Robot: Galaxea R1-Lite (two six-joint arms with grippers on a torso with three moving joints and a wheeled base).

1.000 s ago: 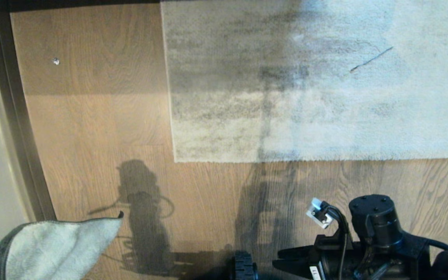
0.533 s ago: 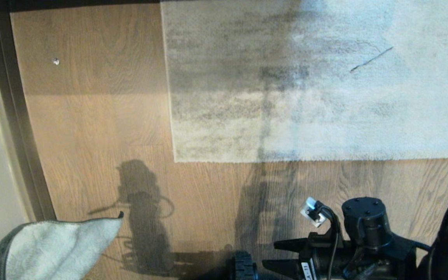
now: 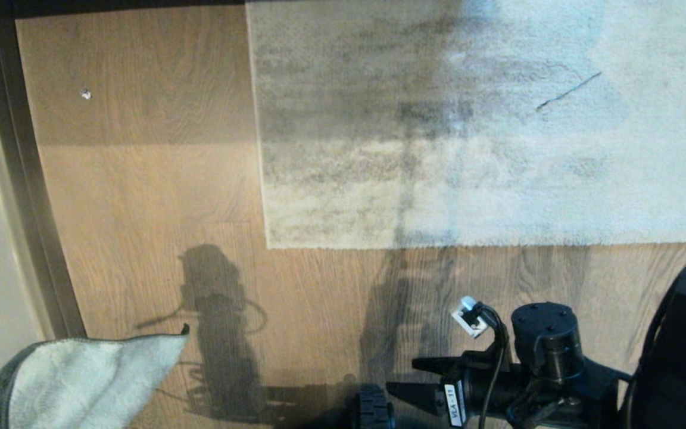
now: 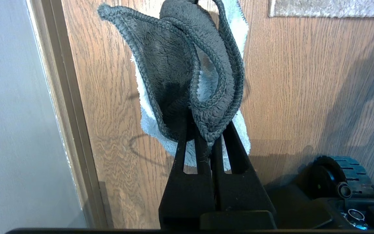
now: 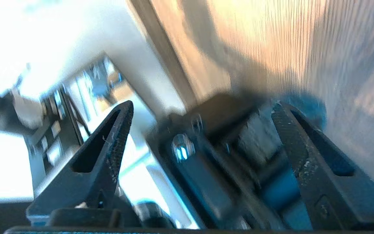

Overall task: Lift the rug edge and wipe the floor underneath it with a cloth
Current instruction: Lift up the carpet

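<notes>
Two grippers readied, rug edge not yet lifted.
Left gripper hangs at the near left, fingers clamped on the cloth; right gripper hovers low over the floor, fingers spread wide and empty. Next, I judge, it must reach forward to the flat hem and pinch it.
</notes>
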